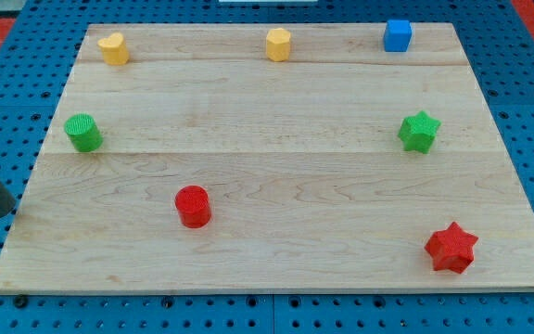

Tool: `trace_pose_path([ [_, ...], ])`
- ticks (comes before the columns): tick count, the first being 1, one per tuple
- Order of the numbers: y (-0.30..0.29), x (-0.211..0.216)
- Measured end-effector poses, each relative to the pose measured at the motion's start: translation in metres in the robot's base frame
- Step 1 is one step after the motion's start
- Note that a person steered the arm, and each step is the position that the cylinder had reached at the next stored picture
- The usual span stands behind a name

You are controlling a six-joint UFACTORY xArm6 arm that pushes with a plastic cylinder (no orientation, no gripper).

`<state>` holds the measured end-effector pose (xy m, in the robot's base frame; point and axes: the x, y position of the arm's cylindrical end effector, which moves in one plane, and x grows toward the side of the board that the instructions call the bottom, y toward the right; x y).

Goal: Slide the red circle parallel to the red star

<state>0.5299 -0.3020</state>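
Observation:
The red circle (193, 206) stands on the wooden board (276, 111), left of centre and toward the view's bottom. The red star (451, 248) sits near the board's bottom right corner, far to the right of the circle and slightly lower. My dark rod enters at the view's left edge and my tip (4, 212) rests just off the board's left edge, well to the left of the red circle and touching no block.
A green circle (83, 133) is near the left edge. A green star (419, 131) is at the right. Along the top are a yellow heart-like block (113, 48), a yellow hexagon-like block (278, 44) and a blue cube (398, 35). A blue pegboard surrounds the board.

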Motion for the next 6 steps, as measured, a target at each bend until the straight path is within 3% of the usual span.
trace_pose_path([
  [1,0.064,-0.012],
  [2,0.153,-0.053],
  [3,0.205,-0.012],
  [4,0.22,0.019],
  [5,0.17,-0.002],
  [6,0.161,-0.019],
])
